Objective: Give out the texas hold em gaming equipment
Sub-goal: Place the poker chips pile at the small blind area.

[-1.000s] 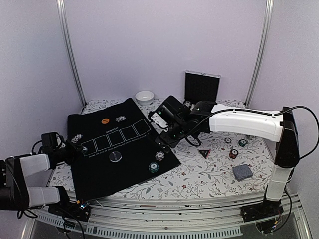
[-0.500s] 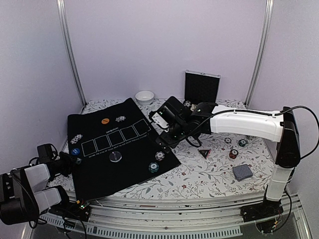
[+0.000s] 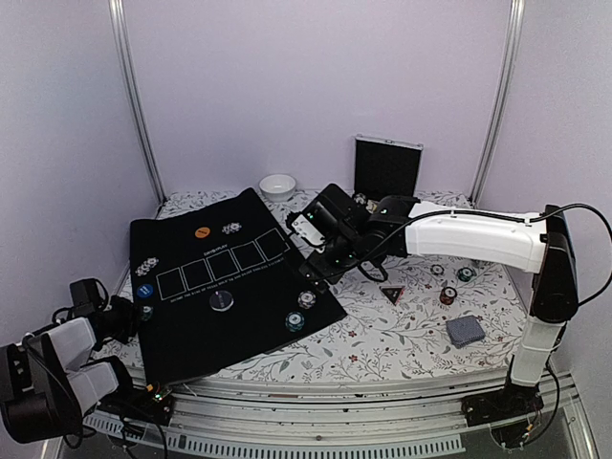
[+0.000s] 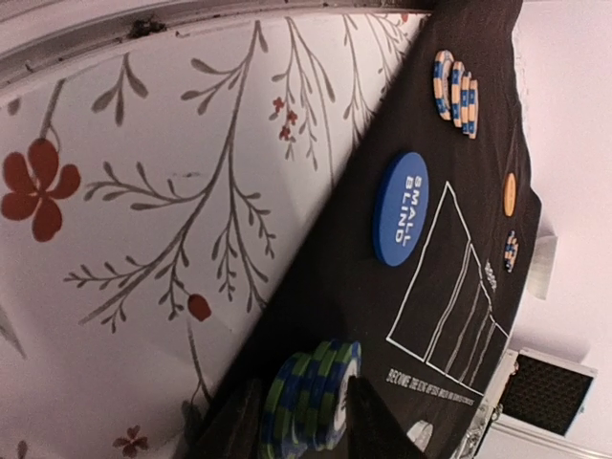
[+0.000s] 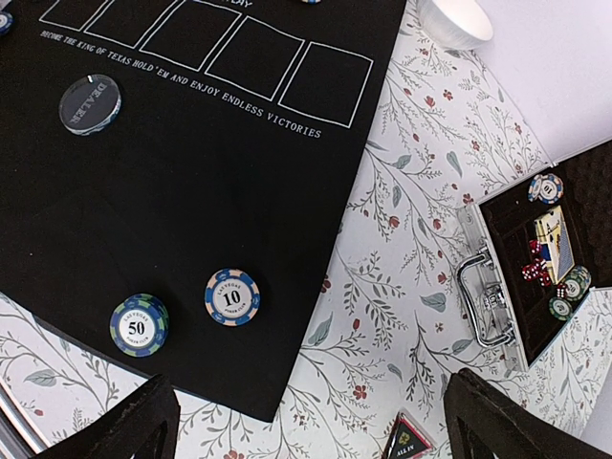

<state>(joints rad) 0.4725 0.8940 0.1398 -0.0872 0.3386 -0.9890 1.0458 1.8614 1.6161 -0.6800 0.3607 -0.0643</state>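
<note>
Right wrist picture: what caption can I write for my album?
Open right gripper over a black mat holding a dealer button, 10 chip and 50 chip.

My left fingers are blurred and cut off at the bottom edge, as is the green-and-blue chip stack between them; whether I touch it is unclear. The triangular marker is clipped too.

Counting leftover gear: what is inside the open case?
Inside the case: a blue-white chip, a pale flat item, small red pieces, green chips. Its right part lies outside the frame.
</note>
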